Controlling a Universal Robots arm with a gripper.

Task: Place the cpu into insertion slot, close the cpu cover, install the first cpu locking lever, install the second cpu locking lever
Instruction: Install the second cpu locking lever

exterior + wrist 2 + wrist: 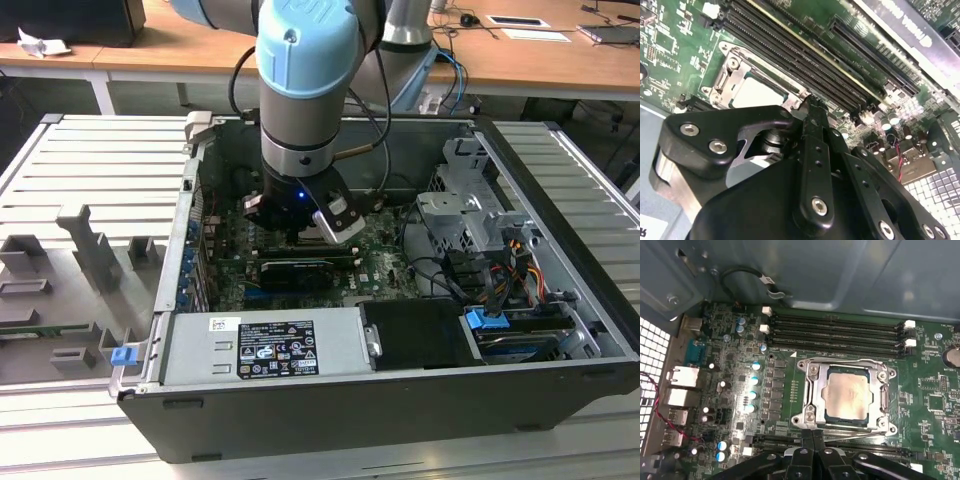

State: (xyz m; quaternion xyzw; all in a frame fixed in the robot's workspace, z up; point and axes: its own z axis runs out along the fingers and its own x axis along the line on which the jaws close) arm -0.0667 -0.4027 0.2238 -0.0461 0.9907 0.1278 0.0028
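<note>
white label (274, 348), print too small to read

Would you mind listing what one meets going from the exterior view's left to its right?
Grey fixture blocks on the ribbed table → blue clip → labelled silver power supply → robot hand over the motherboard → metal drive cage → blue connector → computer case's right wall.

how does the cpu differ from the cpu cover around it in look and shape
The cpu is a solid square plate with a dull, slightly tan-grey top; the cpu cover is an open silver metal frame with a large square window. The cpu lies inside that window, while the cpu cover lies flat around its edges. The cpu top is plain; the cpu cover has bright screw heads beside it at the corners. Both are square, metallic and flat on the green board.
</note>
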